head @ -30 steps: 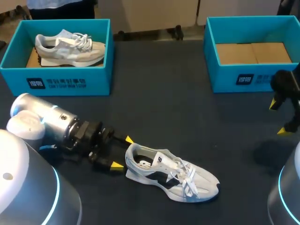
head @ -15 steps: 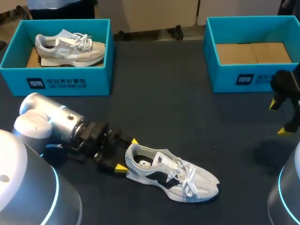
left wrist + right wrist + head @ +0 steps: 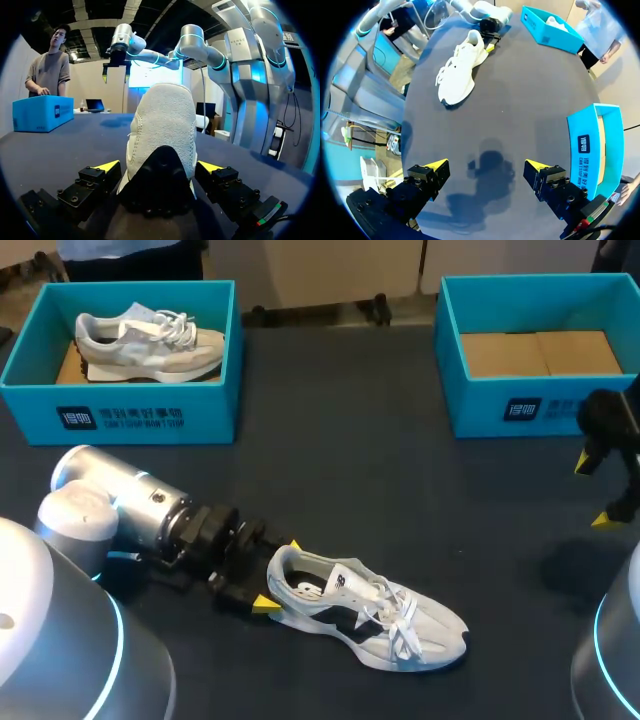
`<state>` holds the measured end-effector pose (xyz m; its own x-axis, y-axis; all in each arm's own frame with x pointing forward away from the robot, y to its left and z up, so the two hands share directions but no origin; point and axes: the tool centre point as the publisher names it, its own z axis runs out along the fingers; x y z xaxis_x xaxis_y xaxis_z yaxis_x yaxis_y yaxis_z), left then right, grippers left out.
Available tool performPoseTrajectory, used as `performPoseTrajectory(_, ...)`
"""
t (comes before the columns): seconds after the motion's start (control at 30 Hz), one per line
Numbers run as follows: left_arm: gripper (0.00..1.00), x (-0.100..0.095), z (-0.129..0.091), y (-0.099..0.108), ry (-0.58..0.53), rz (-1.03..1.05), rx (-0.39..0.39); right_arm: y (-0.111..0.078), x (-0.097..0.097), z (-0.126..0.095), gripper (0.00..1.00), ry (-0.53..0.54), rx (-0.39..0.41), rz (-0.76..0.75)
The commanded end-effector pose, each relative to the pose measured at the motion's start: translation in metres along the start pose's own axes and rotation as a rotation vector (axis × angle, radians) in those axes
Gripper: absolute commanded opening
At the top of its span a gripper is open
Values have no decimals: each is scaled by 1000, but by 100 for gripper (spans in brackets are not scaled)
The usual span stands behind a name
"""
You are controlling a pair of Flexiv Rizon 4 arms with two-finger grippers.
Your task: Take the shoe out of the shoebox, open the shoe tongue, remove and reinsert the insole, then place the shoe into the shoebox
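Note:
A white and grey sneaker [image 3: 365, 615] lies on its sole on the dark table, toe pointing right. My left gripper [image 3: 279, 575] is at its heel, open, with one yellow tip on each side of the heel. In the left wrist view the heel [image 3: 162, 135] fills the space between the fingers [image 3: 107, 166], with small gaps on both sides. My right gripper [image 3: 594, 492] hangs open above the table's right side, nothing between its fingers. The empty blue shoebox [image 3: 455, 350] stands at the back right. From the right wrist, the sneaker [image 3: 460, 67] lies far ahead of the right gripper [image 3: 487, 167].
A second blue shoebox [image 3: 120, 415] at the back left holds another pale sneaker [image 3: 150, 340]. Bare dark tabletop lies between the two boxes and around the shoe. The right box [image 3: 600, 145] sits beside the right gripper.
My left arm has slid right toward the shoe, bringing its open fingers around the heel. The shoe and the right arm have stayed put.

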<state>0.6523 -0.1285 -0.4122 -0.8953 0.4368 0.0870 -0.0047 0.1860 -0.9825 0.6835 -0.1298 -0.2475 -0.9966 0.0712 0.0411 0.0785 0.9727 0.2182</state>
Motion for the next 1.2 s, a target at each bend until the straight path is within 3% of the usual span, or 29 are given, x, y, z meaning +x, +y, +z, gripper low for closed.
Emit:
performPoseTrajectory(0.03, 100, -2, 7, 1, -6, -2, 0, 0, 0, 1, 100, -1, 3, 0)
performPoseTrajectory(0.9, 100, 2, 40, 6, 22, -13, -3, 0, 0, 1, 100, -1, 3, 0)
performPoseTrajectory(0.93, 37, 2, 41, 6, 15, -10, -3, 0, 0, 1, 100, -1, 3, 0)
performPoseTrajectory(0.97, 0, 2, 41, 7, 14, -11, -3, 0, 0, 1, 100, -1, 3, 0)
performPoseTrajectory(1.2, 0, -1, 31, 7, -71, -22, 24, 0, 0, 1, 100, -1, 3, 0)
